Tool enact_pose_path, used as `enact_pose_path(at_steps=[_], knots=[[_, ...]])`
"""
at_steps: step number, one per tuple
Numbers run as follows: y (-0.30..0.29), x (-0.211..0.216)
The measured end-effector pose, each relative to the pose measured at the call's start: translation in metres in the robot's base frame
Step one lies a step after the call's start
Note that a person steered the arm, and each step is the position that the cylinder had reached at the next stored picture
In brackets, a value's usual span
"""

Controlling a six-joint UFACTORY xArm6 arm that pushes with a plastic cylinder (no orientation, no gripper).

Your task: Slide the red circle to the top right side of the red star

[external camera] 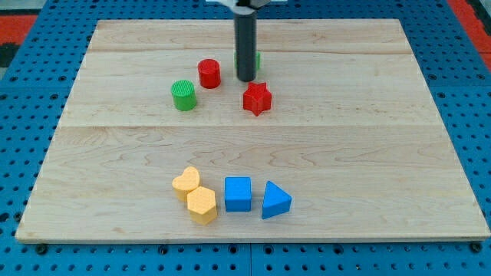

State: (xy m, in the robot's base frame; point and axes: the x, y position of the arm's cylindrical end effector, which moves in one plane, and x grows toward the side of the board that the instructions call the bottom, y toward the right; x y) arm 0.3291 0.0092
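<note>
The red circle (209,73) stands on the wooden board in the upper middle of the view. The red star (258,99) lies to its lower right. My tip (245,79) rests on the board between them, just right of the red circle and just above the red star, apart from both. A green block (256,58) is mostly hidden behind the rod, so its shape cannot be made out.
A green circle (183,95) sits left of the red star, below left of the red circle. Near the view's bottom lie a yellow heart (186,182), a yellow hexagon (202,205), a blue cube (238,194) and a blue triangle (275,201). The board's edge (253,239) meets blue pegboard.
</note>
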Motion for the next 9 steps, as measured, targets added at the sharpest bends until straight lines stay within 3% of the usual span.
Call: enact_pose_path(at_steps=[1,2,3,5,6,8,9], knots=[[-0.013,-0.039],[-0.08,-0.064],[-0.153,-0.041],[-0.127,0.013],[-0.052,0.02],[-0.089,0.005],[-0.048,0.002]])
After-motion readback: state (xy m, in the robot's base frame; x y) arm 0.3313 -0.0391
